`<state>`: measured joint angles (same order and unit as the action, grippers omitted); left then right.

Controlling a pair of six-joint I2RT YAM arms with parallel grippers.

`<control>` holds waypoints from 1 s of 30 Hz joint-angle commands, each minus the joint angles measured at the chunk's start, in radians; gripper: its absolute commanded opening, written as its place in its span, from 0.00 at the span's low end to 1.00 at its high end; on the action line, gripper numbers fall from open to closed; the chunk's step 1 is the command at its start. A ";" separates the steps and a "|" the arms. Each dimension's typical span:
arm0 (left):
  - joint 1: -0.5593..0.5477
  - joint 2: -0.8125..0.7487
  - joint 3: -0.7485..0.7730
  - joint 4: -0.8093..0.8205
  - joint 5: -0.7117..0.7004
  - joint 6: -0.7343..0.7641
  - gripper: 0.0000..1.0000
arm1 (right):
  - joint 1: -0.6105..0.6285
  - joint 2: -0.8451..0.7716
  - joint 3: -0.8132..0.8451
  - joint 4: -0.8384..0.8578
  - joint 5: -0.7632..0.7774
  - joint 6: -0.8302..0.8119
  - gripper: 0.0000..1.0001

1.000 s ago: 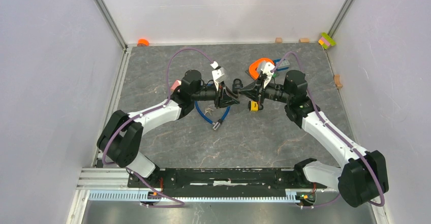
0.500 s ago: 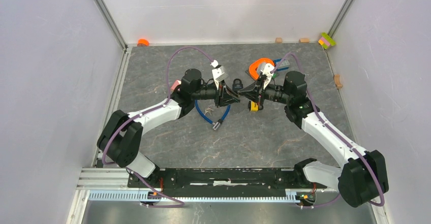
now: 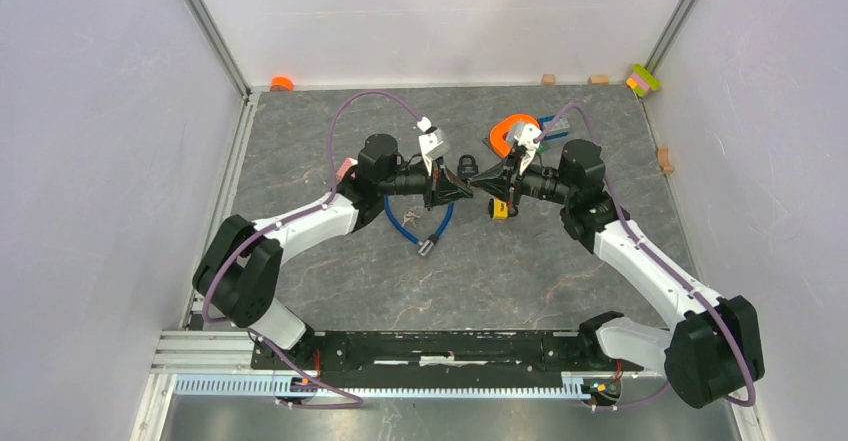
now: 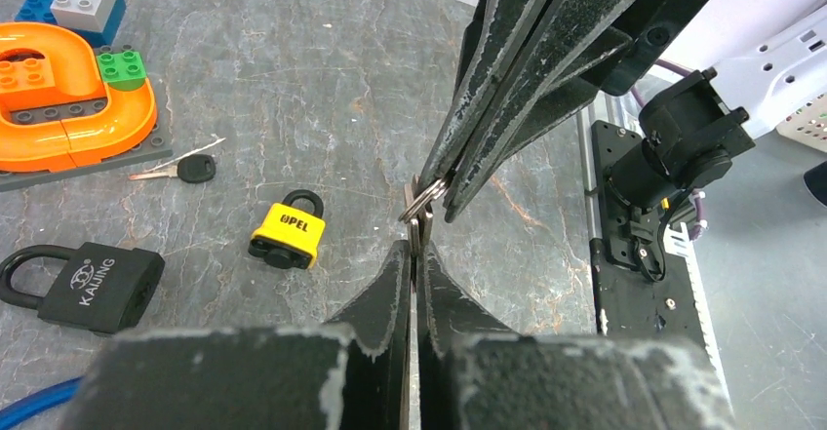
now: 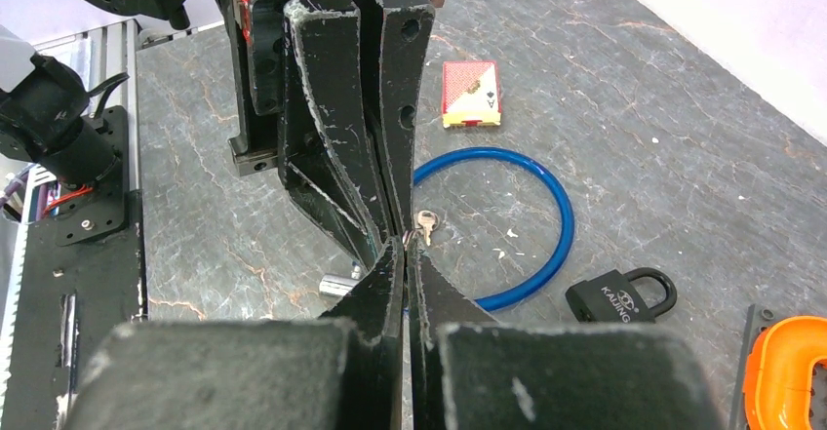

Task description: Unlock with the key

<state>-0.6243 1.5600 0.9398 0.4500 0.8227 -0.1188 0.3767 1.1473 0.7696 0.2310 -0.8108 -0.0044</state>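
The grey table (image 3: 520,261) carries everything. The left arm (image 3: 300,223) and the right arm (image 3: 640,256) reach inward from their sides with bent elbows. Their wrists are about level, and the grippers meet tip to tip above the middle. In the top view this meeting point is too small to read.

A blue cable loop (image 5: 546,206) lies under them, partly covered by the fingers. The black padlock (image 4: 88,279) rests on the table beside the loop. The yellow padlock (image 4: 288,235) lies near it, apart from both grippers.

The left gripper (image 4: 413,254) is clamped on the key (image 4: 419,227). Only a thin metal edge shows between its fingers (image 4: 380,293), and the rest is hidden. The right gripper (image 5: 406,259) is pinched tight on the key ring (image 4: 430,193) just above.

A second key (image 5: 425,221) shows by the fingertips, and I cannot tell whether it hangs or lies.
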 commanded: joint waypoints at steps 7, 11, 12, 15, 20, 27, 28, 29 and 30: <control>-0.003 -0.032 -0.004 0.030 0.091 0.019 0.02 | -0.023 -0.020 -0.019 0.006 0.026 0.000 0.06; -0.004 -0.065 0.013 -0.091 0.089 0.115 0.02 | -0.028 -0.030 -0.019 -0.049 0.034 -0.088 0.21; -0.003 -0.073 0.021 -0.124 0.085 0.141 0.02 | -0.027 -0.035 -0.019 -0.062 0.031 -0.115 0.27; -0.003 -0.100 0.027 -0.188 0.063 0.194 0.02 | -0.028 -0.047 -0.024 -0.095 0.010 -0.180 0.40; -0.003 -0.120 0.011 -0.197 0.053 0.198 0.02 | -0.027 -0.018 -0.027 -0.119 -0.097 -0.211 0.60; -0.012 -0.110 0.013 -0.197 0.040 0.191 0.02 | -0.024 0.018 -0.030 -0.093 -0.216 -0.197 0.66; -0.012 -0.109 0.013 -0.197 0.036 0.192 0.02 | -0.022 0.019 -0.030 -0.090 -0.228 -0.196 0.65; -0.014 -0.110 0.013 -0.198 0.029 0.194 0.02 | -0.023 0.017 -0.030 -0.091 -0.229 -0.197 0.64; -0.014 -0.108 0.012 -0.198 0.029 0.195 0.02 | -0.022 0.016 -0.030 -0.091 -0.225 -0.197 0.63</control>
<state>-0.6285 1.4685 0.9367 0.2390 0.8646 0.0284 0.3500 1.1656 0.7380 0.1249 -0.9665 -0.1905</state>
